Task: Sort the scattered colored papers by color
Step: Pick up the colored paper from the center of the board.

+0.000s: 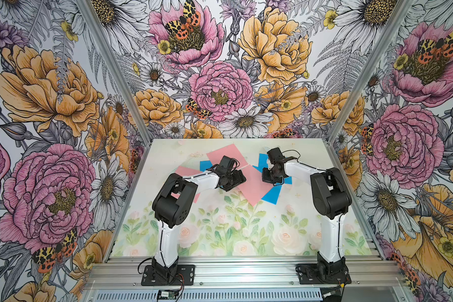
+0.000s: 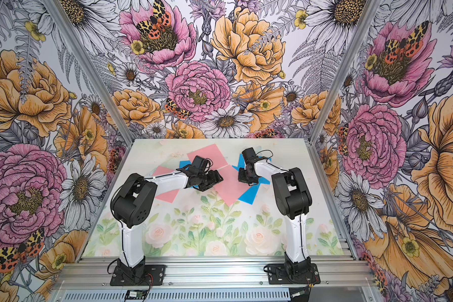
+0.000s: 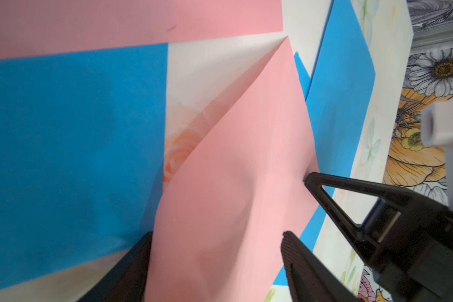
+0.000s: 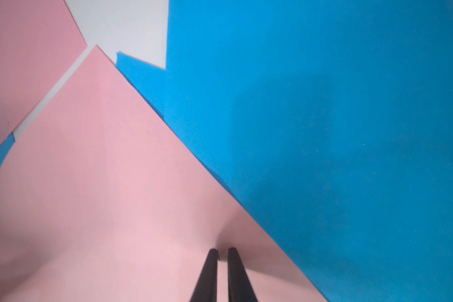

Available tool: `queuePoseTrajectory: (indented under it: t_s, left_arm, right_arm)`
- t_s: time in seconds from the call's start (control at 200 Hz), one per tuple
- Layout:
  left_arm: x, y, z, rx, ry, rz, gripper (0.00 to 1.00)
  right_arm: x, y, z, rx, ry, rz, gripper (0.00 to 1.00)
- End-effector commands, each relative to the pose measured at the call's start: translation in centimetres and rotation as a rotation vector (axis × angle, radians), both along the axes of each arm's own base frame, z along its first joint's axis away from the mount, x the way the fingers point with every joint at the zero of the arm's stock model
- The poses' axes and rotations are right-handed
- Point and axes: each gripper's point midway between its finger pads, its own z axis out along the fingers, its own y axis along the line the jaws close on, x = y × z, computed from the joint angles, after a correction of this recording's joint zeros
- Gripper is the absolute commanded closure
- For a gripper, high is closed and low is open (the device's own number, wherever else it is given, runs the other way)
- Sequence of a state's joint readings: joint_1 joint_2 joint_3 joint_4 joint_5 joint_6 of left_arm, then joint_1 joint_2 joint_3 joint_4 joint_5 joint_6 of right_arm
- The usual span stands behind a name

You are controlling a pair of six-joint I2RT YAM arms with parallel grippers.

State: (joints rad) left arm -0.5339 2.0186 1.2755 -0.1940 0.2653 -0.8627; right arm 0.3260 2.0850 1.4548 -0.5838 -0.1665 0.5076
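No text, brand or number is legible; the pale label on the small black box point(image 1: 167, 294) is too small.

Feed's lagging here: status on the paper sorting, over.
Right gripper shut on edge of middle pink paper. Left gripper open, fingers astride it. Blue paper partly under it; colors unsorted.

— How many pink are you counting?
— I'm counting three: far pink paper point(image 1: 224, 154), left pink paper point(image 1: 185, 171), middle pink paper point(image 1: 251, 188).
— And blue?
— Three: left blue paper point(image 1: 205, 165), far blue paper point(image 1: 262, 162), near blue paper point(image 1: 272, 194). Plus two arms: left arm point(image 1: 207, 179), right arm point(image 1: 298, 170).
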Motion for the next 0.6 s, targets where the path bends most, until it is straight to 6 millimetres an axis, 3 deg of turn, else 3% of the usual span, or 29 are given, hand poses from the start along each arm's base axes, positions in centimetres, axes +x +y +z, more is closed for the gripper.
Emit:
queuePoseTrajectory:
  t_s: [0.0, 0.165, 0.285, 0.42, 0.595]
  left_arm:
    - [-0.1, -0.1, 0.0, -0.106, 0.044, 0.053, 0.23]
    - [-0.3, 2.3, -0.3, -0.162, 0.095, 0.212, 0.25]
    - [-1.9, 4.4, -2.2, -0.223, 0.189, 0.389, 0.24]
    - [-2.9, 5.2, -3.7, -0.249, 0.231, 0.468, 0.24]
    - [-2.1, 5.2, -4.8, -0.199, 0.209, 0.442, 0.23]
  right_arm:
    - [-2.4, 0.0, -4.0, -0.017, 0.116, 0.018, 0.88]
    - [-2.5, -0.1, -4.1, -0.019, 0.119, 0.017, 0.88]
    - [-2.6, -0.1, -4.3, -0.021, 0.122, 0.019, 0.88]
    - [-2.6, -0.1, -4.5, -0.020, 0.126, 0.022, 0.89]
    - [-2.6, 0.0, -4.5, -0.017, 0.126, 0.030, 0.89]
